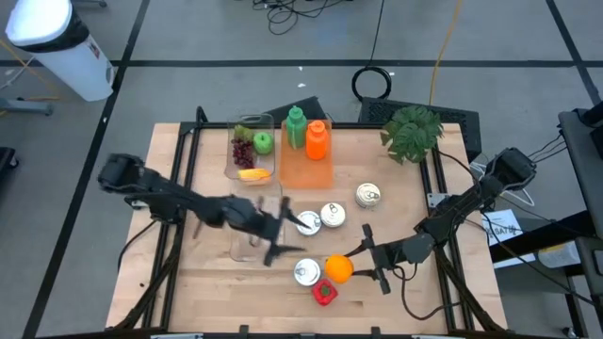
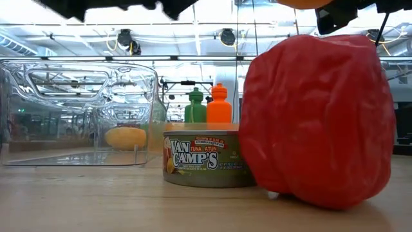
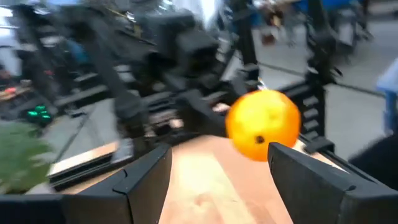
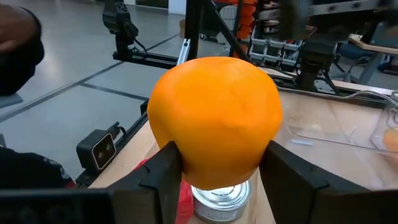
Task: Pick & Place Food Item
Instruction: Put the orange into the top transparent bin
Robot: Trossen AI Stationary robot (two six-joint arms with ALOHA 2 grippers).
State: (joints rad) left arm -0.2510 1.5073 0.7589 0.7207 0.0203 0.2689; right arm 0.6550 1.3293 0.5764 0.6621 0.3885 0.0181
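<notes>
Orange (image 4: 214, 118) sits between the right gripper (image 1: 363, 259) fingers, clamped at its widest part and lifted above a tuna can (image 1: 307, 272) and the red pepper (image 1: 324, 292) near the table's front edge. Looks round, smooth, firm-skinned — likely light but prone to rolling out, so an equator grip is right. Left gripper (image 1: 275, 247) hangs open and empty beside the clear container (image 2: 77, 113).

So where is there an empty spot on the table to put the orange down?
The right gripper holds the orange. Bare wood lies along the front-left of the table, and between the plant and the lone can. It is crowded around the red pepper and the cans mid-table.
</notes>
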